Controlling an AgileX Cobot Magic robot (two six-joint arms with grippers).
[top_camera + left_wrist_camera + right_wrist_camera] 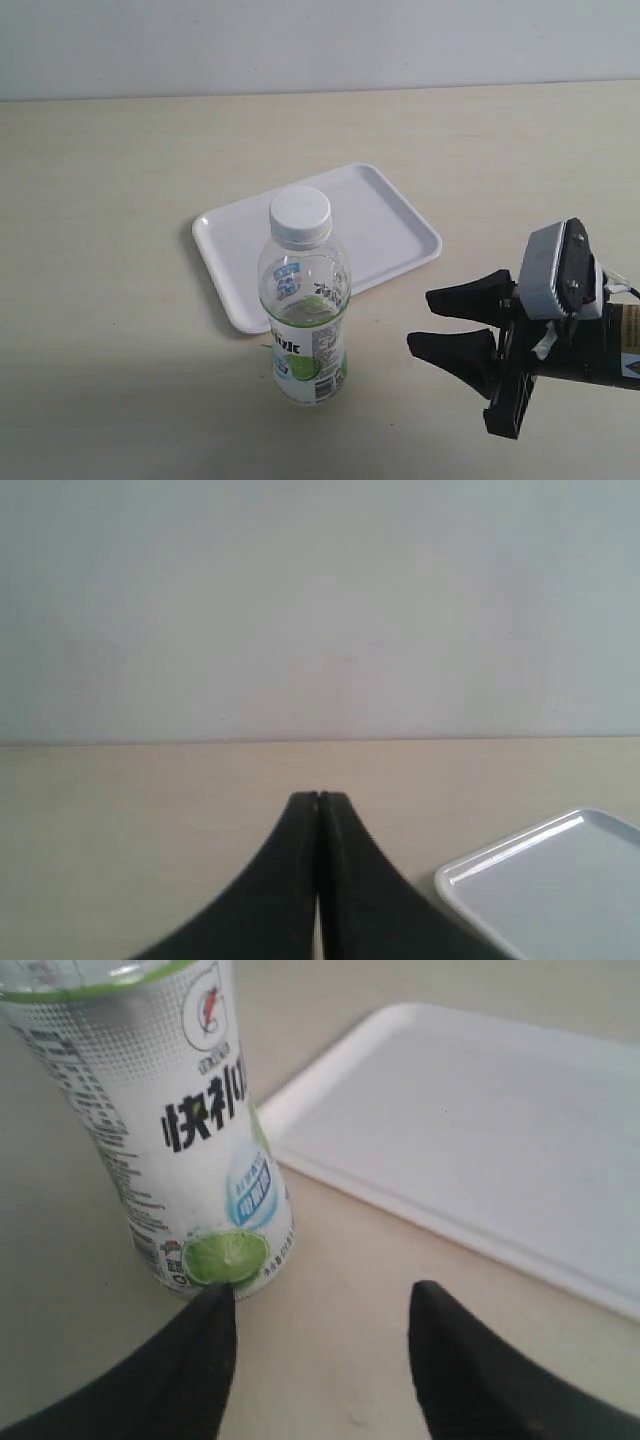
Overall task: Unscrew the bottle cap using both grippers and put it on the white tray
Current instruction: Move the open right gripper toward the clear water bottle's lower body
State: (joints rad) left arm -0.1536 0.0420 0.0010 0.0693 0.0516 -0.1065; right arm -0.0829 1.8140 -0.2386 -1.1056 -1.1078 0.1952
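Bottle [305, 320]: clear plastic with a white, green and blue label showing a lime. It stood upright on the table [100, 300].

Cap [300, 216]: white and round, seated on the bottle's neck. Neither pincer touched it.

Tray [400, 225]: white, rectangular, with rounded corners and a low rim. It lay flat on the table just behind the bottle in the exterior view. The right wrist view showed a narrow strip of table between the bottle's base and the tray's edge.

Right pincer [422, 321]: black, with a grey-white block [555, 270] behind it. Its two fingers were spread and held nothing. It hung low over the table to the right of the bottle in the exterior view, tips turned toward the bottle's lower half, near it but apart.

Left pincer [318, 800]: black and seen in its own wrist view only. Its fingers were pressed together with nothing between them. It sat above bare table, with a corner of the tray off to one side and a pale wall [300, 600] beyond.
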